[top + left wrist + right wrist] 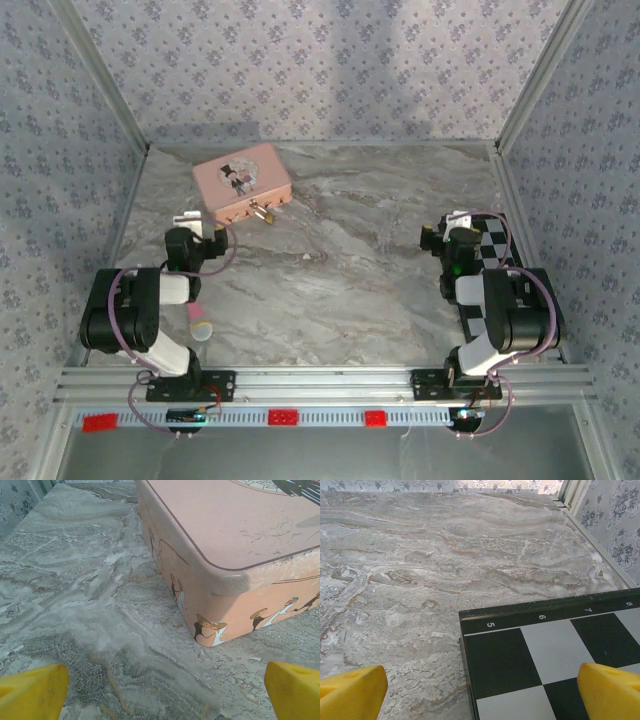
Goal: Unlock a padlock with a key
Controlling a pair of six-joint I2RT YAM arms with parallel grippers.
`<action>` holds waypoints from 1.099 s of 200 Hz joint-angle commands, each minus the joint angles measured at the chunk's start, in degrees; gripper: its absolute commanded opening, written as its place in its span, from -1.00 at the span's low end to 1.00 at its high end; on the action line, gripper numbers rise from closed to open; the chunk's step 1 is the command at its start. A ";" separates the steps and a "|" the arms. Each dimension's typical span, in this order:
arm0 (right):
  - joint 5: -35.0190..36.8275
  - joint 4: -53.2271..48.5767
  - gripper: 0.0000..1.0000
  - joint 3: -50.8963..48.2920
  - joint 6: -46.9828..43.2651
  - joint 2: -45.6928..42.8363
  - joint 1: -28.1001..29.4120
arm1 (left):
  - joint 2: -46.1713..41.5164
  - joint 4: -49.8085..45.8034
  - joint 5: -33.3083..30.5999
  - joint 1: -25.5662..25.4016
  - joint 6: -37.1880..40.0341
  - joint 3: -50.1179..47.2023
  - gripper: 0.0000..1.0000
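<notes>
Yellow fingertips (30,692) of the left claw (162,700) stand spread before a corner of the pink tin box (240,540). The brass padlock (262,212) hangs at that box's near side, to the claw's right and untouched. Across the tabletop (350,270), well apart from the padlock, the right claw (480,695) is also spread, above a checkerboard (545,650) numbered 5, 6, 7, 8.

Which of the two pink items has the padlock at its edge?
The pink box, far left; the brass padlock sits at its front edge. The pink stick lies apart.
</notes>
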 commanded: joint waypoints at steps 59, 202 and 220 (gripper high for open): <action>-2.39 -0.30 0.98 0.85 0.00 -0.17 -0.78 | -0.25 0.17 0.72 0.21 0.46 1.38 1.00; -2.48 -0.30 0.98 0.85 0.07 -0.14 -0.78 | -0.25 0.18 0.76 0.32 0.50 1.38 1.00; -2.89 -0.39 0.98 0.86 0.07 -0.18 -0.94 | -0.24 0.20 0.69 0.20 0.41 1.38 1.00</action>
